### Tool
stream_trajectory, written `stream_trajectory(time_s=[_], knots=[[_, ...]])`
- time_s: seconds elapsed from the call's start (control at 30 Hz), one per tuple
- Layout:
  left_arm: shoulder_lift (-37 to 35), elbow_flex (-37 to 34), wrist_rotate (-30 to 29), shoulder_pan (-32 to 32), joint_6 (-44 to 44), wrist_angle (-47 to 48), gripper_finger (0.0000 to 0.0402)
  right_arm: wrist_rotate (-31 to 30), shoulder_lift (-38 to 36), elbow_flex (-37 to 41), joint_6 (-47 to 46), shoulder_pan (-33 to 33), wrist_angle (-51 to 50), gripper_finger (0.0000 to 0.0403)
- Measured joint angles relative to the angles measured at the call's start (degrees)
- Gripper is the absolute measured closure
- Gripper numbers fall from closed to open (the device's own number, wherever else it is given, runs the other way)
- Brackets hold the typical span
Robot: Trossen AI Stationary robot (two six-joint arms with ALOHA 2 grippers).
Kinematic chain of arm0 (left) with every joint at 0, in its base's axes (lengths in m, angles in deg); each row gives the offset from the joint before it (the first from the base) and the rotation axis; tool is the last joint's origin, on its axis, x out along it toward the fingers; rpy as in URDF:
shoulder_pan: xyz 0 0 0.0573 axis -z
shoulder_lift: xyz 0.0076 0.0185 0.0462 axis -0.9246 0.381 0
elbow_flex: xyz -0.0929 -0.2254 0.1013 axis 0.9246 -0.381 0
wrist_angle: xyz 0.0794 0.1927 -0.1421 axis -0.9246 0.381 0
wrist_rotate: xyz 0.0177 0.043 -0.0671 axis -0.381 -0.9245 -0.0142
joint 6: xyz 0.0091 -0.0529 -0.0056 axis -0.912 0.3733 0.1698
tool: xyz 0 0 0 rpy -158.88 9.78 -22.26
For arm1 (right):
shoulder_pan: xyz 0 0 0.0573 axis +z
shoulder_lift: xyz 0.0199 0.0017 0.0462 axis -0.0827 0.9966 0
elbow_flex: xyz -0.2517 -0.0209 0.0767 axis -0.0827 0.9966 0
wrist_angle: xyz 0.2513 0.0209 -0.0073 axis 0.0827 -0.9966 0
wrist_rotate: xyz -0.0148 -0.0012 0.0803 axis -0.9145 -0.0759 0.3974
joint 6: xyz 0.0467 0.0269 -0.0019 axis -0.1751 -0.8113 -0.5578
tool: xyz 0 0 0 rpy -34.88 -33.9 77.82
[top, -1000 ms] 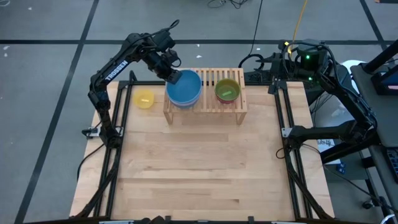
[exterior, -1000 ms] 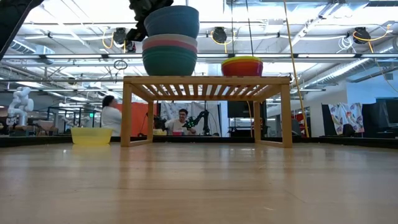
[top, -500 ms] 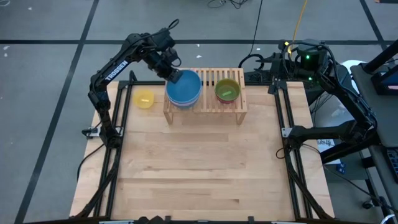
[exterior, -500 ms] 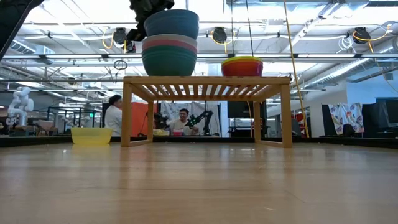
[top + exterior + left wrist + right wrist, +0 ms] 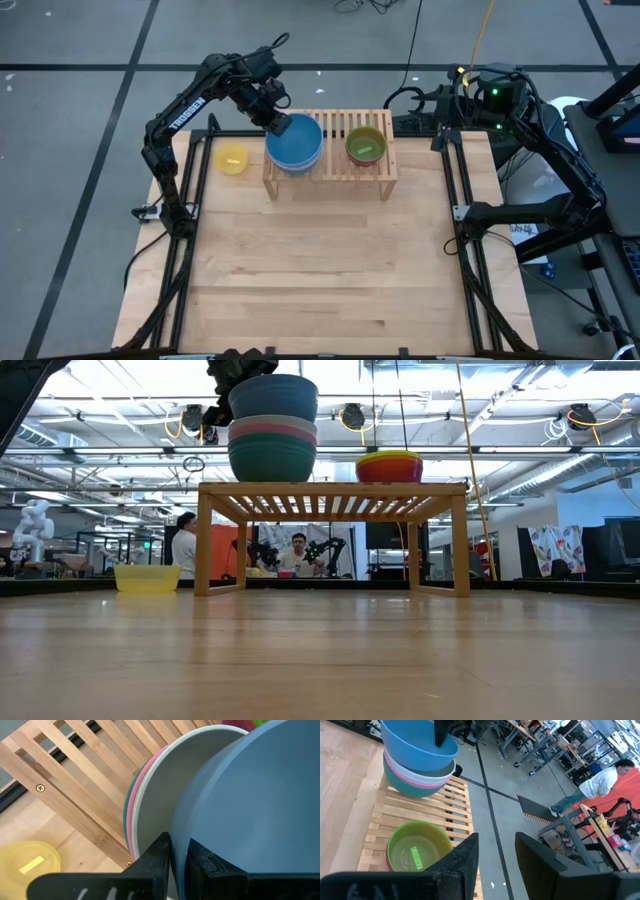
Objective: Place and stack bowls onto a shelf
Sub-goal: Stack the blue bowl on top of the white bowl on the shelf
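My left gripper [image 5: 277,124] is shut on the blue bowl [image 5: 296,142], holding it just over the stack of white [image 5: 272,427], pink and teal [image 5: 272,460] bowls on the left half of the light-wood shelf [image 5: 384,170]. In the right wrist view the blue bowl [image 5: 417,742] sits tilted in the white one. A lime green bowl [image 5: 366,146] is nested in a red bowl on the shelf's right half. A yellow bowl [image 5: 232,158] rests on the table left of the shelf. My right gripper [image 5: 495,855] is open and empty beyond the table's far right corner. My left gripper holds the blue bowl by its rim [image 5: 176,832] on the far left side, one finger inside the bowl [image 5: 202,862] and one outside [image 5: 159,854]. The fingers come from above, slanting down. The bowl is tilted, its underside low in the white bowl; whether they touch I cannot tell.
The middle slats of the shelf [image 5: 338,125] lie bare between the two stacks. The near part of the wooden table [image 5: 320,270] is open. People [image 5: 185,545] and equipment show in the room beyond the far edge.
My left gripper has barely moved with the blue bowl over the stack, staying shut on the rim.
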Motion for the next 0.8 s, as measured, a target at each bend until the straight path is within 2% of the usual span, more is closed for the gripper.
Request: stream_trajectory(time_s=[0.8], knots=[[0.0,0.0,-0.5,0.0,1.8,0.1,0.0375,0.2,0.0,0.0,0.9,0.0,0.0,0.0282]])
